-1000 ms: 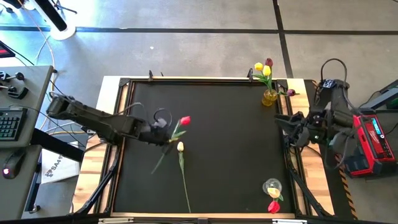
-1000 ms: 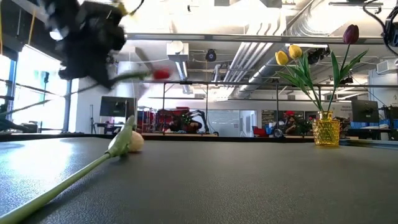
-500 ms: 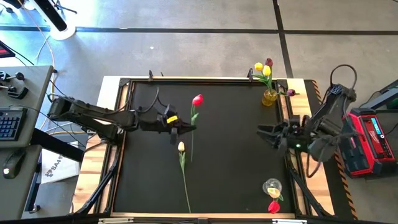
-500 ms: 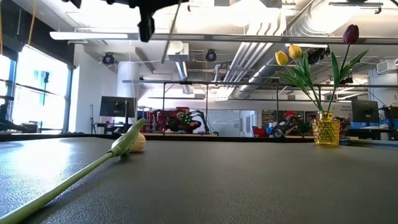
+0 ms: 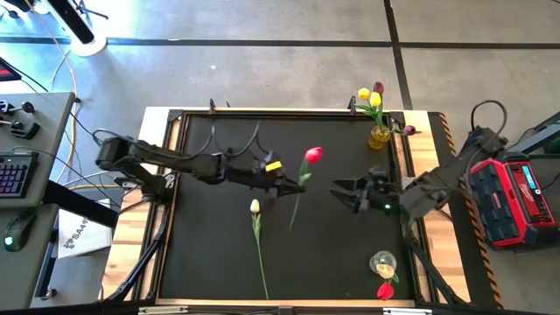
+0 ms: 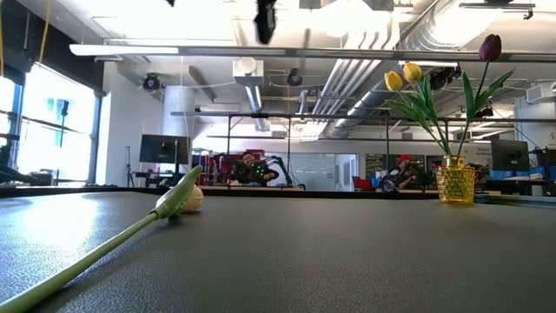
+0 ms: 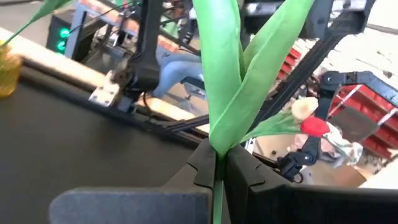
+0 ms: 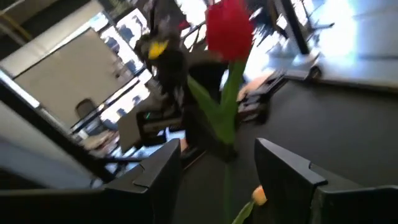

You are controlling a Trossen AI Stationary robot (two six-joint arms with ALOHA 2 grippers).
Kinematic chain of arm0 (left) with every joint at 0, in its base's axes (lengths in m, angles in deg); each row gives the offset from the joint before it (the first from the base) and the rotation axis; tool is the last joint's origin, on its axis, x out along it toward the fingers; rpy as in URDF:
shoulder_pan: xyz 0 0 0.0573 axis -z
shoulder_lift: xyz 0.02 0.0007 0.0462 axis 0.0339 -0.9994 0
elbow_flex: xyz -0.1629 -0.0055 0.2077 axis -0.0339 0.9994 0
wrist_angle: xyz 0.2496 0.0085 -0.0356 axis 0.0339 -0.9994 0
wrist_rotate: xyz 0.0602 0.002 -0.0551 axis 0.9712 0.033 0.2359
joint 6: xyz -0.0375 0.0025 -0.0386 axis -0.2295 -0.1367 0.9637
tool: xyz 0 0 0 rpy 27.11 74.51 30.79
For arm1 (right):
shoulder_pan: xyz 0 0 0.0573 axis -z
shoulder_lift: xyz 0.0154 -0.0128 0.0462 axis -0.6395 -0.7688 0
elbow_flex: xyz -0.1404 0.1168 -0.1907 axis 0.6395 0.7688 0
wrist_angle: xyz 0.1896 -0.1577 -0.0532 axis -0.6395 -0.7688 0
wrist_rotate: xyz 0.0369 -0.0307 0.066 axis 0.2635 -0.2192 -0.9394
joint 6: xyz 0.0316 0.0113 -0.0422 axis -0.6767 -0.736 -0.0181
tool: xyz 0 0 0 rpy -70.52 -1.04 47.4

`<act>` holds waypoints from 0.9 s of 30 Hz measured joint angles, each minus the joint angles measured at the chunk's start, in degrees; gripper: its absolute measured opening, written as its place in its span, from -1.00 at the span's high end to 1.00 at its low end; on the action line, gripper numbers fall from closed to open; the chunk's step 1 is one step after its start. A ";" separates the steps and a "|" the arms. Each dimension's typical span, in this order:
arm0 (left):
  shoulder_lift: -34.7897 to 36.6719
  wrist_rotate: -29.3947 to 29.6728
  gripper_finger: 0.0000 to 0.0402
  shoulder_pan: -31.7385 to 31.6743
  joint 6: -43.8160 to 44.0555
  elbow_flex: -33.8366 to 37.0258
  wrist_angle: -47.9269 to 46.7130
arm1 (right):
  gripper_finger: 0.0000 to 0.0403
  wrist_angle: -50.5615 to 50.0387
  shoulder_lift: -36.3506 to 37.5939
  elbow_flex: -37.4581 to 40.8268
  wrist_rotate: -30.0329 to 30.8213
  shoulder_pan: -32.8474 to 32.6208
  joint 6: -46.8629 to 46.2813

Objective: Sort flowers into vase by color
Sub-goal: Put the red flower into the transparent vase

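So the left gripper [image 5: 296, 185] is clamped on the red tulip [image 5: 311, 155] mid-table, offering it toward the right gripper [image 5: 339, 193], fingers spread wide, probably for a handoff.

There are two vases on the desk [image 5: 332, 254]: a yellow vase [image 5: 379, 136] and a clear vase [image 5: 382, 261].

There are eight tulips in four colours, two of each:
- Red: one red tulip [image 5: 312, 155] up in the air and a second red head [image 5: 385, 290] by the clear vase.
- Cream: one cream tulip [image 5: 255, 207] lying flat and another [image 5: 388, 272] in the clear vase.
- Yellow: two yellow tulips [image 5: 364, 94] in the yellow vase.
- Maroon: two maroon tulips [image 5: 378, 87] with them, the second low at the side.

There are two arms, each with one hand: the left hand [image 5: 293, 185] and the right hand [image 5: 337, 191].
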 joint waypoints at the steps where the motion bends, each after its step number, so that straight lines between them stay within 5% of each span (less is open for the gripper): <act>1: -1.41 -0.66 1.00 -0.11 -0.69 -1.81 -0.07 | 0.04 0.11 -0.57 0.00 -2.36 0.91 -0.72; 12: -11.36 -8.88 1.00 -1.56 -3.09 -14.86 -0.34 | 0.04 1.70 -4.31 0.00 -8.51 5.73 -0.14; 22: -11.54 -9.08 1.00 -1.84 -10.22 -15.86 -0.75 | 0.06 1.68 -4.31 0.00 -9.62 8.35 1.28; 27: -11.54 -9.06 1.00 -1.84 -12.22 -15.86 -1.29 | 0.28 1.72 -4.31 0.00 -9.94 9.55 1.29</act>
